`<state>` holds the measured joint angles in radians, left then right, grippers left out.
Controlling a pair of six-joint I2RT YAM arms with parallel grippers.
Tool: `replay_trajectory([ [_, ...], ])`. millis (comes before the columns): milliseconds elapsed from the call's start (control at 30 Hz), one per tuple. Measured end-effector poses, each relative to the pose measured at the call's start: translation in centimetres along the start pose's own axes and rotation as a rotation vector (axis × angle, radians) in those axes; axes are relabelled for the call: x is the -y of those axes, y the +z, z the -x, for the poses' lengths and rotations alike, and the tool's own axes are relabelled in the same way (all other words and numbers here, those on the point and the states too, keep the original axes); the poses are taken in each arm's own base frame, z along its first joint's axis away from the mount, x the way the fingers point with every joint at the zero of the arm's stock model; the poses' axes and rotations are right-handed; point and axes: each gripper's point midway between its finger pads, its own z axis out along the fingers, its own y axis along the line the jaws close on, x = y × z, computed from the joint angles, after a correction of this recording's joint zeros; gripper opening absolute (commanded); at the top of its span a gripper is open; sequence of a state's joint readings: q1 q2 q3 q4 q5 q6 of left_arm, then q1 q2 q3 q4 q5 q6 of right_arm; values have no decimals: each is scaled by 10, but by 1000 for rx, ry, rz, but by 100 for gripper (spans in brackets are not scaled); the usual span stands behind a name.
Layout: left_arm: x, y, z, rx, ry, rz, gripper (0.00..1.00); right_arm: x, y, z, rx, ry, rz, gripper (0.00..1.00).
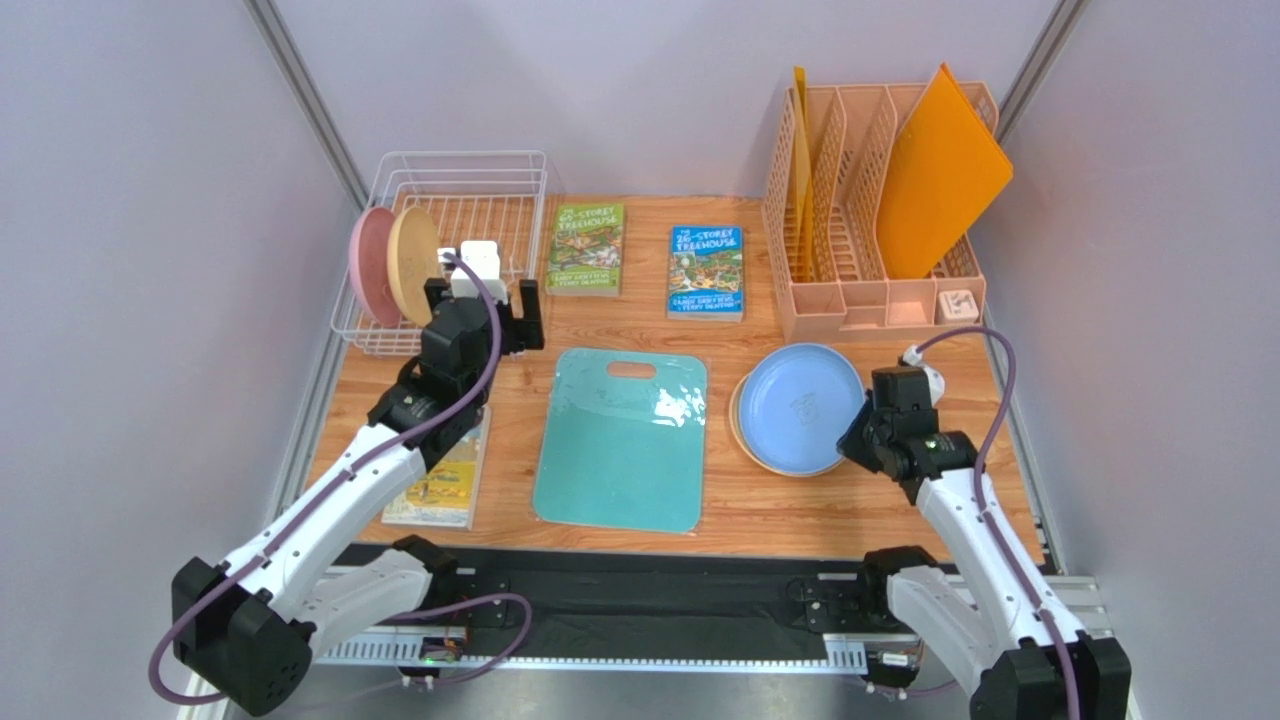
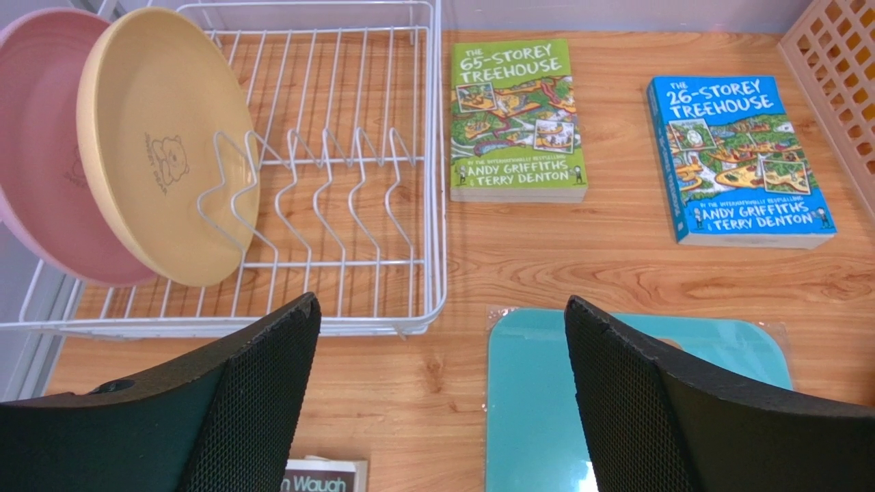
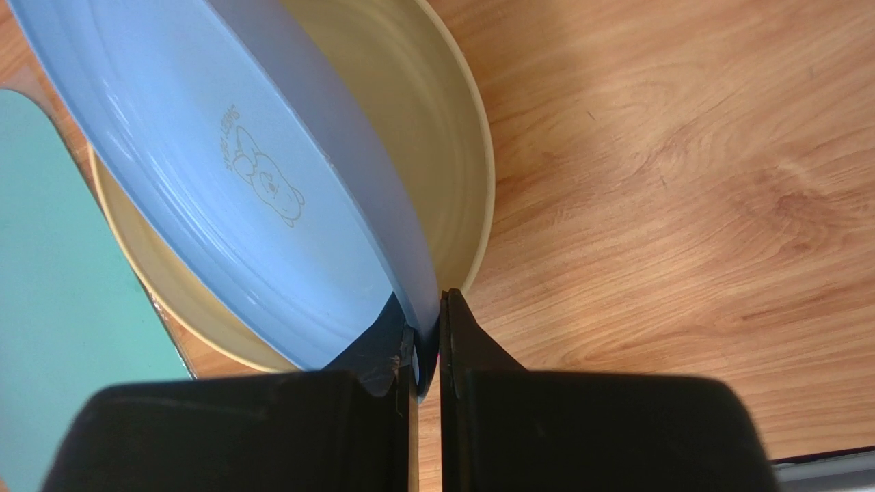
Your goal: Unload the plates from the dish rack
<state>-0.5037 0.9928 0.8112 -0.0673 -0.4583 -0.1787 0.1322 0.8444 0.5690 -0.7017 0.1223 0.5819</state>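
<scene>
My wood bench (image 1: 781,513) has pale grey walls (image 1: 135,225) around. My left jaws are wide by the dish rack (image 2: 431,154), which holds a pink plate (image 2: 41,174) and a tan plate (image 2: 154,154). My right jaws pinch the blue plate (image 3: 205,174), tilted over a second tan plate (image 3: 411,103).

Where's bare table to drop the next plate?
Free: wood right of the blue plate, up to the organizer; the strip between green book, blue book and cutting board. Crowded: left side, dish rack and a third book.
</scene>
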Motion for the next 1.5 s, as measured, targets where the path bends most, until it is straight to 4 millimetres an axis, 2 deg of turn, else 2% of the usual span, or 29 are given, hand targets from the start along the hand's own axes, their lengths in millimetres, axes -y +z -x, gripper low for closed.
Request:
replay_trajectory([
  [100,0,-1,1,3,2,0,96,1,3,-8,-22,22,3,21],
  [233,0,-1,1,3,2,0,99,-4,3,-7,-22,34,23,28],
  [300,0,0,1,2,3,0,99,-4,3,-8,-24,34,25,47],
  [367,0,0,0,0,5,2,99,-4,3,-7,-24,31,26,57],
  [467,-2,1,-1,-3,8,9,100,-4,2,-8,-26,30,23,83],
  [500,-2,1,-2,-4,9,13,99,-4,1,-7,-26,25,24,88],
  [667,-11,3,-1,-5,4,45,99,-12,-11,8,17,9,51,93],
  [700,-17,5,-1,-5,0,62,99,-15,-17,16,42,6,65,98],
  [733,-22,6,-2,-6,-4,76,99,-18,-21,22,62,4,77,100],
  [1000,-80,26,-17,-59,-26,252,99,-54,-62,78,271,-57,237,100],
  [1100,-100,28,-19,-64,-38,305,99,-64,-62,90,291,-83,259,100],
  [1200,-114,33,-18,-54,-49,344,99,-71,-51,95,272,-115,259,100],
  [1300,-127,41,-27,-79,-51,375,99,-76,-39,90,226,-140,267,100],
  [1500,-157,56,-47,-124,-66,445,99,-87,-39,91,220,-158,319,100],
])
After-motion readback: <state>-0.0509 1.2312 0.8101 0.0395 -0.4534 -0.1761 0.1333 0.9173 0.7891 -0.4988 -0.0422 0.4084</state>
